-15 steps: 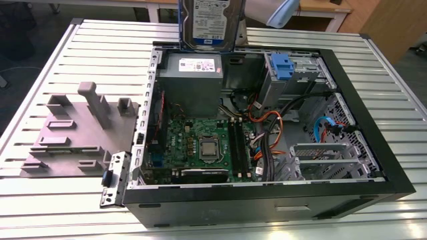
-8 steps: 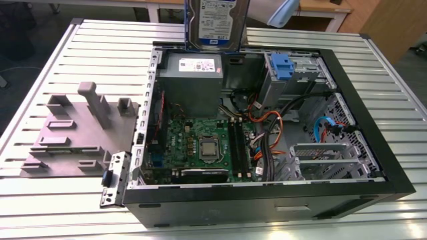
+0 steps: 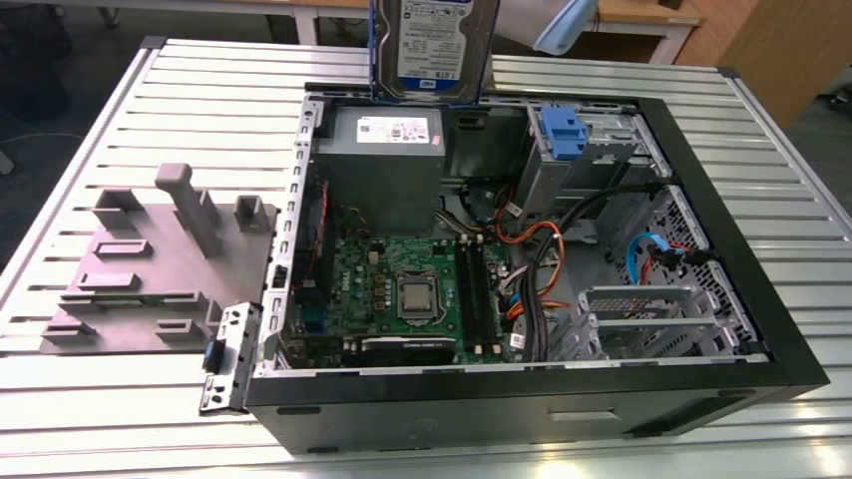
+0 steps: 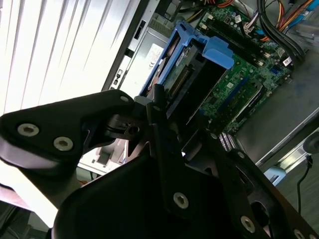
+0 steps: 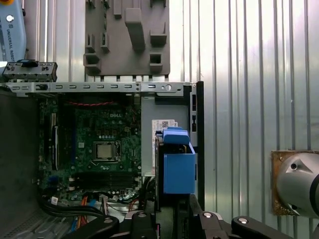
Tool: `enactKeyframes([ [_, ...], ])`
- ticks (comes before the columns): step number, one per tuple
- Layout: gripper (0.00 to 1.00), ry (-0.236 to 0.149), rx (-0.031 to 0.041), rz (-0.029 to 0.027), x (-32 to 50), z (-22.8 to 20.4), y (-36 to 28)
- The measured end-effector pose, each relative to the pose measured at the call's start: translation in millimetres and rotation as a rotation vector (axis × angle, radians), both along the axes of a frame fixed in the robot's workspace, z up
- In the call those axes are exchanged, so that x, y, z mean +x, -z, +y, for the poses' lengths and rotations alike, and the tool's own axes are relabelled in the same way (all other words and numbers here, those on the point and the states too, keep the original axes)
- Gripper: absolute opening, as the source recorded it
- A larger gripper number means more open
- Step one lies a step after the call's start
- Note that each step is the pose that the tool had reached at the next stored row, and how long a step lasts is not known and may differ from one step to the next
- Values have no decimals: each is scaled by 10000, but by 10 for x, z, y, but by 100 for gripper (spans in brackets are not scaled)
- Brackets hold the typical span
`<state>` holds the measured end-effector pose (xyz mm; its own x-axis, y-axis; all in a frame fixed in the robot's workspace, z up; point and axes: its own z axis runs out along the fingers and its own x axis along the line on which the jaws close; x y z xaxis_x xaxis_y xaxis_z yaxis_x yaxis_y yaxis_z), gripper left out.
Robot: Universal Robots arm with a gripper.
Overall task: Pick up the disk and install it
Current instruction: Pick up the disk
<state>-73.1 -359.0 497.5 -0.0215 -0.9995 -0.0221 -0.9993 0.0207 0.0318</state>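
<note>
Above the open tower case (image 3: 533, 399), at its power-supply box (image 3: 379, 165) end, the disk (image 3: 433, 45) hangs upright: a flat silver-grey metal slab with a white-and-blue label and blue plastic rails. The black, bolted tool (image 4: 152, 107) is clamped onto it. The case lies on a ribbed aluminium bench (image 3: 134, 409).
</note>
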Motion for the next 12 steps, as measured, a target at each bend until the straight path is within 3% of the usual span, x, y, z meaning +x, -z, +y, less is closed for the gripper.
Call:
enactKeyframes([
  [12, 35, 1, -1, 0, 0, -78, 0],
])
